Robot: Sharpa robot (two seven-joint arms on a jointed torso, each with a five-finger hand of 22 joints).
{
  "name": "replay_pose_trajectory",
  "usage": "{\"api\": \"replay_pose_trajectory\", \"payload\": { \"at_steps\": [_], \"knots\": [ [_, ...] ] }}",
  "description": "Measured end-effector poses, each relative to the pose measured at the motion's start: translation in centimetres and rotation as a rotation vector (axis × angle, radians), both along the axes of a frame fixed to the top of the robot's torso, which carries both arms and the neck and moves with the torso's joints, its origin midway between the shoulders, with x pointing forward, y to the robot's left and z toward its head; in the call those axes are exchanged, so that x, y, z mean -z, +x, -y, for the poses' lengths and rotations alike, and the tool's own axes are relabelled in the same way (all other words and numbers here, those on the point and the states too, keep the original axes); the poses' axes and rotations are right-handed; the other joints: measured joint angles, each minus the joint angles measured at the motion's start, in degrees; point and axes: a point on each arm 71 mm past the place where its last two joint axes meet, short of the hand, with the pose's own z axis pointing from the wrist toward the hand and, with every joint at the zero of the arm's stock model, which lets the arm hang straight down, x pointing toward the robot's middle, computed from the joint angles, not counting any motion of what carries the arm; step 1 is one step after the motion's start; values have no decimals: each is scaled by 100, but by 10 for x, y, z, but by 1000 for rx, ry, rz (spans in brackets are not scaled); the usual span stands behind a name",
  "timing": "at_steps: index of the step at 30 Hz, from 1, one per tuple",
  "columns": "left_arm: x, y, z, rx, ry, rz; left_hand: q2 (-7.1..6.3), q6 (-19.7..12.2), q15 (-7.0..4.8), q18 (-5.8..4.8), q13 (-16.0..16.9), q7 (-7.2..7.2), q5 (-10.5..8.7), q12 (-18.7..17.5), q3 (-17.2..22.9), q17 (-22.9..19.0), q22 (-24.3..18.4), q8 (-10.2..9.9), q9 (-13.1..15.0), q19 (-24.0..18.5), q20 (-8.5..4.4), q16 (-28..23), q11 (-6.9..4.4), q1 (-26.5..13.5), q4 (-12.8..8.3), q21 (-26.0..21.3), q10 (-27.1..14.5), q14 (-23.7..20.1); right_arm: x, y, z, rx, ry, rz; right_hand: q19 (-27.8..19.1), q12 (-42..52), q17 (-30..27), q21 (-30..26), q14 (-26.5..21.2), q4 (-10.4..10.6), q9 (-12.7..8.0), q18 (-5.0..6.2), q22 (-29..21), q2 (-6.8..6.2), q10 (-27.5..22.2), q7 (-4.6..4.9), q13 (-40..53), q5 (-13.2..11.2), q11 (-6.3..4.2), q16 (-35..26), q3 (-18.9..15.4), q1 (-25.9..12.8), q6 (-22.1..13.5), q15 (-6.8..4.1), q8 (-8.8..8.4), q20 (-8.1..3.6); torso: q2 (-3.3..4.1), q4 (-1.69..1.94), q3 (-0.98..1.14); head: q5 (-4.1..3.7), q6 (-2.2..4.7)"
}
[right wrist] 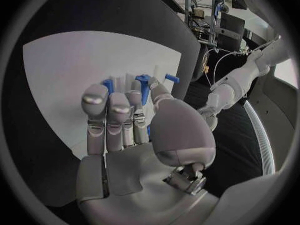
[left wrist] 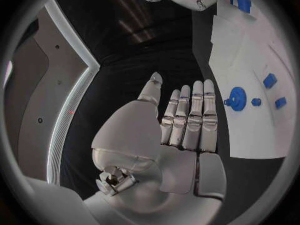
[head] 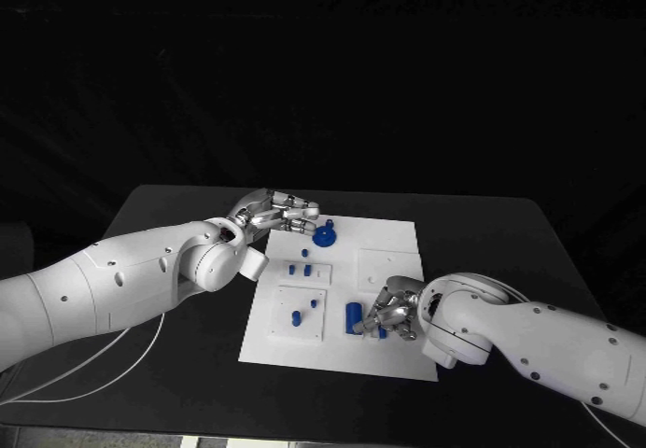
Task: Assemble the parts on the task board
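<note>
My right hand [head: 392, 313] covers the blue parts [head: 358, 316] at the task board's [head: 390, 233] near edge — I can't tell whether its fingers grip one or merely touch.

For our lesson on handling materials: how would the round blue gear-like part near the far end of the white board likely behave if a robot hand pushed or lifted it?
The round blue part looks like rigid moulded plastic, so probably stiff and light. Lying flat on the task board, it would likely slide rather than tip; on edge it might roll. The left robot hand beside it holds nothing.

White task board [head: 390, 245] flat mid-table; small blue parts [head: 307, 271] scattered on it.
</note>
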Motion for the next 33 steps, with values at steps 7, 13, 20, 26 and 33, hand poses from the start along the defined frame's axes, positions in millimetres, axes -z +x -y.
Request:
{"api": "replay_pose_trajectory", "payload": {
  "at_steps": [7,13,20,26,33],
  "knots": [
    [0,0,0,1,1,0,0,0,0,0,0,0,0,0,0,0,-12,0,0,0,0,0,0,0,0,23,0,0,1,2,0,3,-8,5,0,84,0,0,-20,-219,33,1,0,-47,40,-30,105,-16,-40,0,584,-47,30,-20,0,0,0,-1,0,3,-10],
    [0,0,0,1,2,1,0,0,0,0,0,0,0,0,0,0,-12,0,0,0,0,0,0,0,0,23,0,0,1,3,-1,3,-8,8,0,84,2,0,-20,-342,33,3,0,-93,40,-31,153,-17,-40,0,756,-93,31,-20,0,0,0,-3,3,5,-13],
    [0,0,0,1,2,1,0,0,0,0,0,0,0,0,0,0,-12,0,0,0,0,0,0,0,0,23,0,0,1,3,-1,10,-6,12,20,155,2,35,-19,-274,79,4,0,-137,61,-54,213,-16,-61,0,787,-137,55,-21,0,-20,1,-4,5,4,-10],
    [0,0,0,0,3,1,0,0,0,0,0,0,0,0,0,0,-23,0,0,0,0,0,0,0,0,23,0,0,3,1,1,12,-2,11,21,155,1,35,-2,17,200,5,3,-158,61,-54,235,102,-61,0,716,-251,55,-37,0,-20,3,-3,7,3,-5],
    [0,0,-1,-1,4,1,0,0,0,1,0,0,0,0,13,0,-23,0,0,0,0,0,0,0,13,22,0,0,3,0,3,17,11,18,21,155,1,51,-2,411,323,6,4,-47,103,-75,263,278,-60,0,778,-657,34,-37,0,-19,3,-3,9,9,-2]
  ]
}}
